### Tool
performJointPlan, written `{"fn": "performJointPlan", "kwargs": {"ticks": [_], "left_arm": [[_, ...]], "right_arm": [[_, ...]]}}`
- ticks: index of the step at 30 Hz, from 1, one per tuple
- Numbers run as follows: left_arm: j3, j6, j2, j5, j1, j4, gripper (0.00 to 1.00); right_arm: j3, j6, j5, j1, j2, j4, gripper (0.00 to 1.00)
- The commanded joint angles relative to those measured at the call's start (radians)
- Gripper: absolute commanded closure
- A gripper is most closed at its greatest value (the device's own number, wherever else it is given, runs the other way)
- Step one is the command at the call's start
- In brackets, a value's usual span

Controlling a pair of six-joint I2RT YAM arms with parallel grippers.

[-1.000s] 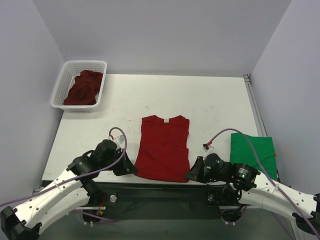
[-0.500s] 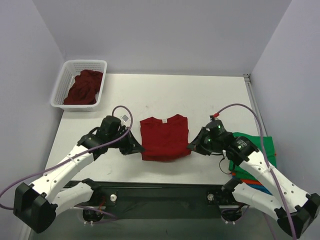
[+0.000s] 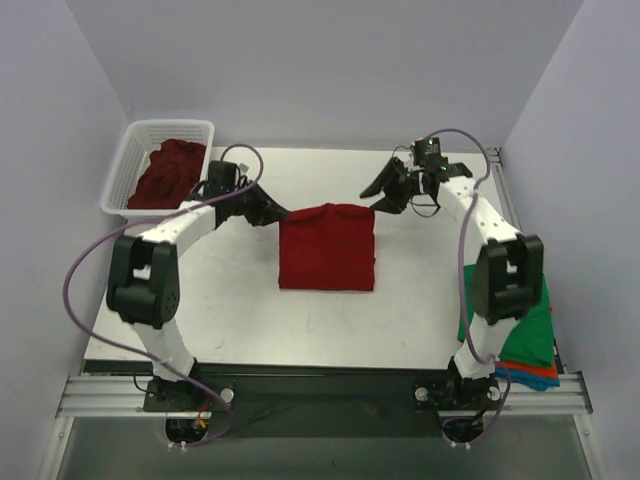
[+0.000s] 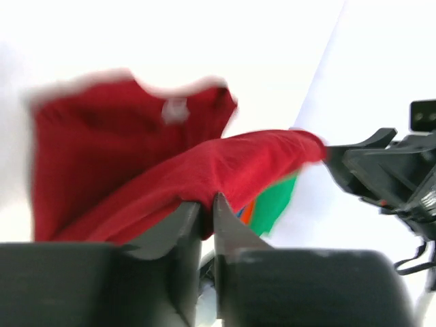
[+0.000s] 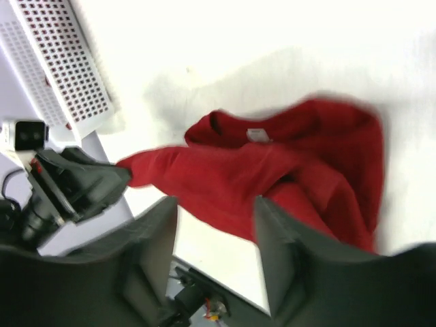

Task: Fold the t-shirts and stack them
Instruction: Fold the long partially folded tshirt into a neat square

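White lattice basket (image 3: 127,168) at table's (image 3: 430,290) far-left corner, beside left wall (image 3: 50,200); metal rail (image 3: 320,384) along table's near edge.

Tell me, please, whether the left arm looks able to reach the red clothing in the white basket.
Probably yes: the white basket is open-topped, its red clothing exposed, and the left end effector is close beside it with nothing between.

A deep red cloth t-shirt (image 3: 326,255) lies folded at the table's centre, its 12 o'clock edge lifted taut. Crumpled dark red shirts (image 3: 168,175) sit at 10 o'clock. A folded green, orange and blue stack (image 3: 535,330) sits at 4 o'clock.
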Motion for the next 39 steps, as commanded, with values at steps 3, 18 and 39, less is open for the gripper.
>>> {"fn": "performJointPlan", "kwargs": {"ticks": [3,18,39], "left_arm": [[0.215,0.046,0.252,0.051,0.090,0.162,0.47],[0.235,0.348,0.112,-0.291,-0.014,-0.200,0.75],[0.080,0.333,0.194,-0.371,-0.174,-0.142,0.98]], "right_arm": [[0.282,-0.104,-0.123,-0.042,0.292,0.003,0.36],[-0.144,-0.214,0.279,0.055,0.064,0.047,0.33],[-0.249,-0.187,0.273,0.130,0.205,0.254,0.43]]}}
